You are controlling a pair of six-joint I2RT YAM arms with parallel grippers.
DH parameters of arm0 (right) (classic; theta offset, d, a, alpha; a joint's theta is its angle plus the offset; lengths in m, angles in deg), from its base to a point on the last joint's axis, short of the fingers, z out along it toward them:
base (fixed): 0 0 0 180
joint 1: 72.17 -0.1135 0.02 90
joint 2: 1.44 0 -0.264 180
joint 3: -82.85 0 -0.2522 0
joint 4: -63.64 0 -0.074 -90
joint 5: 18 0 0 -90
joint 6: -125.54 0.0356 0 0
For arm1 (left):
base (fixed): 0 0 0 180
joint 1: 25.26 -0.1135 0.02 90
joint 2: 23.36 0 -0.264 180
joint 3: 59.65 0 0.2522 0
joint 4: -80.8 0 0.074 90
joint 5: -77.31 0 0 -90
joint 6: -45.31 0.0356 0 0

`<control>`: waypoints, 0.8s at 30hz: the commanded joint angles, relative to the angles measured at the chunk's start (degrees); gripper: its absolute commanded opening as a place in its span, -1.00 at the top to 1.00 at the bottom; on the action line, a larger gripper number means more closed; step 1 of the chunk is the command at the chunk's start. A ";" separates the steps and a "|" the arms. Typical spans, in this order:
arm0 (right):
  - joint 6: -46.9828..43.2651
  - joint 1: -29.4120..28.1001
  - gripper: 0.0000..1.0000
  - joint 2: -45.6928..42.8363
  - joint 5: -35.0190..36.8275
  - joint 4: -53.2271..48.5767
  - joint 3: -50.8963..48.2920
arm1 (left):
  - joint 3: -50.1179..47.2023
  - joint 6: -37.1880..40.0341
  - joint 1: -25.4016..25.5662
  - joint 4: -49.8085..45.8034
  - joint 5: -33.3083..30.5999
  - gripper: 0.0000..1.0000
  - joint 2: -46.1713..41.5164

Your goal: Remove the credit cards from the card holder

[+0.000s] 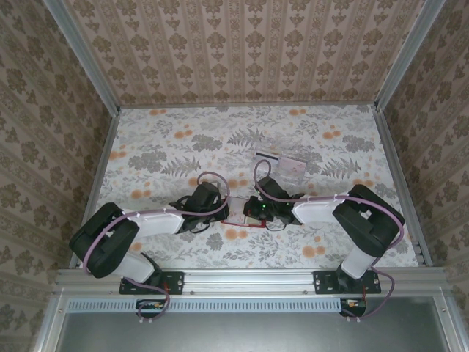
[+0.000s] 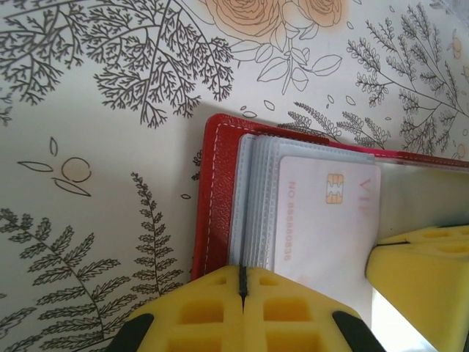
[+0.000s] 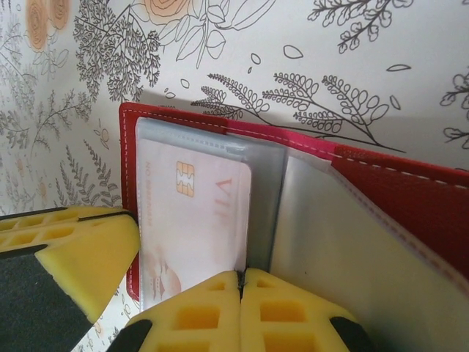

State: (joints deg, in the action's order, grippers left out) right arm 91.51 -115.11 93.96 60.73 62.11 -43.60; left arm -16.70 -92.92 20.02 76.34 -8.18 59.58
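**Both grippers pinched on the open holder, mid-table**

The table [image 1: 146,147] is walled left, far and right, with bare floral cloth all round the work; the card holder [image 1: 248,224] lies open just nearer than centre, its long axis running left to right between the arms; the left gripper [image 2: 242,282] is pinched tight on the clear sleeves' edge, the right gripper [image 3: 240,284] likewise; a chip card [image 2: 330,220] sits sleeved; two loose credit cards [image 1: 293,165] lie beyond, close together.
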 commanded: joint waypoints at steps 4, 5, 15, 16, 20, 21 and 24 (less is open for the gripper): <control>0.00 1.57 1.00 -2.76 -0.36 -2.11 -3.64 | -0.10 -1.76 -0.23 -5.67 -2.89 1.00 1.44; 0.02 1.77 1.00 -3.16 -0.36 -2.23 -3.98 | -0.18 -1.83 -0.19 -5.63 -2.90 1.00 1.44; -0.45 3.30 1.00 -5.07 -1.01 -2.39 -6.05 | 0.46 -1.02 -0.06 -5.83 -2.24 1.00 -0.06; -0.42 3.30 1.00 -4.73 -1.35 -2.16 -5.86 | 0.83 -0.84 0.13 -6.30 -2.23 1.00 -0.58; -0.02 3.26 1.00 -3.23 -2.07 -0.85 -5.34 | 2.85 0.44 1.20 -8.76 -3.01 1.00 -3.49; 0.10 3.23 1.00 -2.78 -2.45 -0.34 -5.13 | 3.46 0.87 1.62 -9.39 -3.35 1.00 -4.14; 0.20 3.13 1.00 -1.74 -2.79 -0.09 -4.22 | 5.20 1.94 2.58 -10.77 -3.90 0.87 -5.40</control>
State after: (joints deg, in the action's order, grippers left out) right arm 91.48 -112.07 90.42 59.25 62.57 -48.60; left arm -14.19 -93.20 21.75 68.71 -10.47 56.21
